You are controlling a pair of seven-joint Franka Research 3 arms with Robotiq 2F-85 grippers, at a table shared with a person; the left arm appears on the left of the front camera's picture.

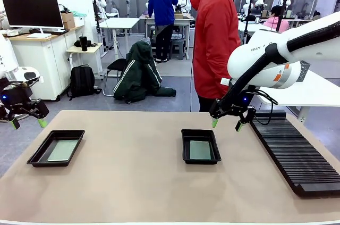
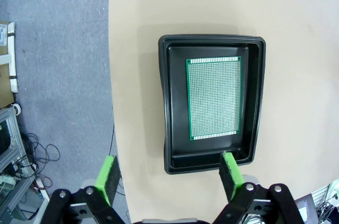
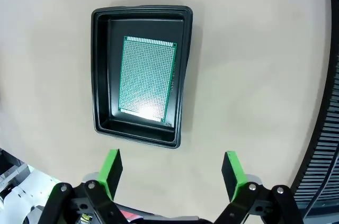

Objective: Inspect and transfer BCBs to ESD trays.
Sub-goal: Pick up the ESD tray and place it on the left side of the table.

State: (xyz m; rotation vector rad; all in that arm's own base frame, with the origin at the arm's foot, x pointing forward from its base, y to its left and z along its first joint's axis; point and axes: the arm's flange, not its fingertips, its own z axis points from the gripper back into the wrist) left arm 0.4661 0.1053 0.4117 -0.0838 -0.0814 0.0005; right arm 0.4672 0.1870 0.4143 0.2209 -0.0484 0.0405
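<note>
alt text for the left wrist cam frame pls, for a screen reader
A shallow black ESD tray sits on a tan table near its edge, holding one green perforated board flat on its floor. The left hand hovers above, open and empty, green fingertips at the bottom edge. Grey floor fills the left.

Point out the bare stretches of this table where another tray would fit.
The widest bare stretch lies between the left tray and the middle tray. The whole near strip of table in front of both is free too. Tighter: the gap between the middle tray and the ribbed rack, under the open right gripper.
</note>
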